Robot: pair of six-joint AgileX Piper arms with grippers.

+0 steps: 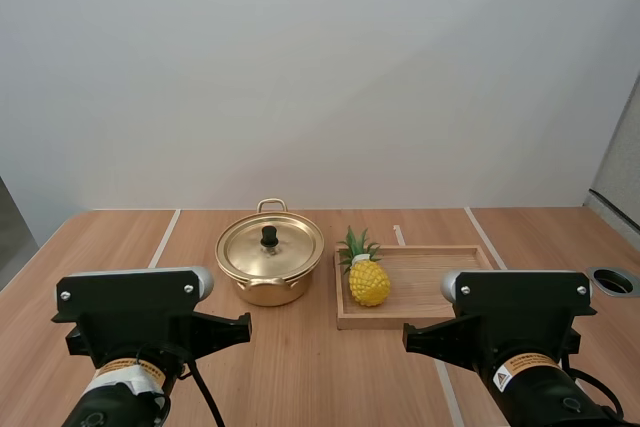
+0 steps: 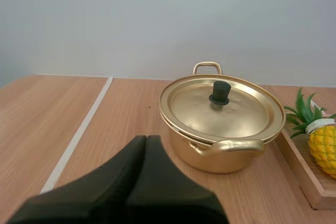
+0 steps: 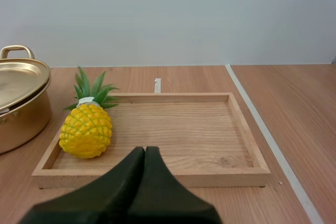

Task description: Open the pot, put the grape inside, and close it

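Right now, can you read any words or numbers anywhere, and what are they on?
Yellow label on left arm: too small to read.
Yellow label on right arm: too small to read.
Triangle warning sticker on right arm: sign only, words unreadable.
Pot, pineapple, tray: no writing.

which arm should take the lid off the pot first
Left, probably. The left tool, shut, faces the pot, the knob of its lid just ahead. The right tool, also shut, faces the wooden tray and the pineapple, with the pot off to its side.
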